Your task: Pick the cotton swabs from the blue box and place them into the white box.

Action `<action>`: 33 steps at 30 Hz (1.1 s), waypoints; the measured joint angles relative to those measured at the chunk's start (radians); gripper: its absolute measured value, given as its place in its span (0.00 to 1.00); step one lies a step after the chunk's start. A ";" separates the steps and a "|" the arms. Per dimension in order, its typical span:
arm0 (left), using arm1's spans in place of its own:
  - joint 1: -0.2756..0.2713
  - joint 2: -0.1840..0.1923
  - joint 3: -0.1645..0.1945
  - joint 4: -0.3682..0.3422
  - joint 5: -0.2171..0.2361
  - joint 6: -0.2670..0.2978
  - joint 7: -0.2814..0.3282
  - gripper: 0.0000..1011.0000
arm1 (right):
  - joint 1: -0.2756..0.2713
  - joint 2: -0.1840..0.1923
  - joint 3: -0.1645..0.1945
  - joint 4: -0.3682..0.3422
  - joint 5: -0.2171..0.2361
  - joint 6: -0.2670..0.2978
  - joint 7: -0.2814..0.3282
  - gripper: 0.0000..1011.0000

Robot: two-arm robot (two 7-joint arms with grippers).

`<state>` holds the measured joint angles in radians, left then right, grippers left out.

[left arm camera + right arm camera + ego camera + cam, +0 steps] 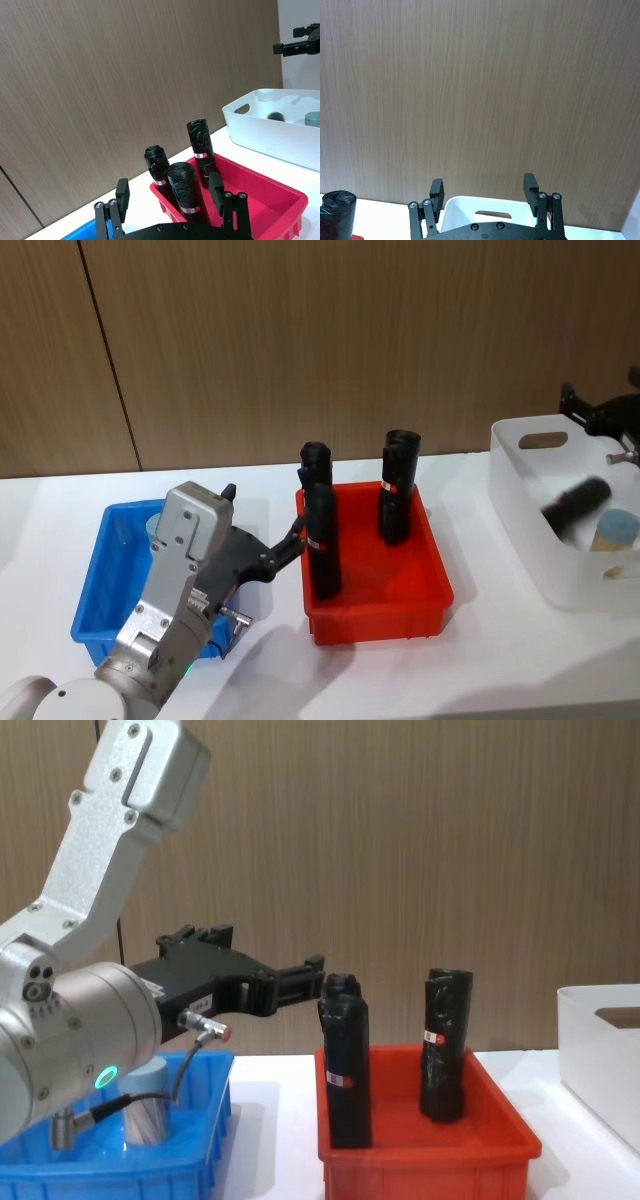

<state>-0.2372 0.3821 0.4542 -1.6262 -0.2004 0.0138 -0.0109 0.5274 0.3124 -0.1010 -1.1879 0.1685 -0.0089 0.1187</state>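
While the left gripper (296, 537) hangs above the right-hand end of the blue box (95, 585), the head view shows its fingers spread and holding nothing, their tips close to the nearest of the black rolls (320, 540) standing in the red bin (430, 595). One of the cotton swabs (158, 528) stands in the blue box, mostly hidden behind the arm. At the far right the white box (520, 500) holds another swab container (614, 531) with a pale lid, beside a blurred black roll; the right gripper (600, 415) sits above that box's back wall.

From the left wrist, the spread fingers (216, 186) frame three black rolls upright in the red bin (280, 197), with the white box (265, 130) beyond (a grey lid (313, 119) peeks over its rim).

From the right wrist, its own fingers (530, 186) stand apart and empty over the white box's handle cutout (492, 216).

From the chest, the left gripper (312, 972) reaches level toward the rolls, jaws apart, and a swab container (148, 1117) stands in the blue box (200, 1160) below the arm.
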 joint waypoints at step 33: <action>0.000 0.000 0.000 0.000 0.000 0.000 0.000 0.99 | 0.007 -0.001 0.002 0.017 -0.004 -0.005 -0.001 0.99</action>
<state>-0.2372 0.3821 0.4543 -1.6262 -0.2004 0.0138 -0.0109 0.5346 0.3116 -0.0995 -1.1707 0.1648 -0.0137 0.1174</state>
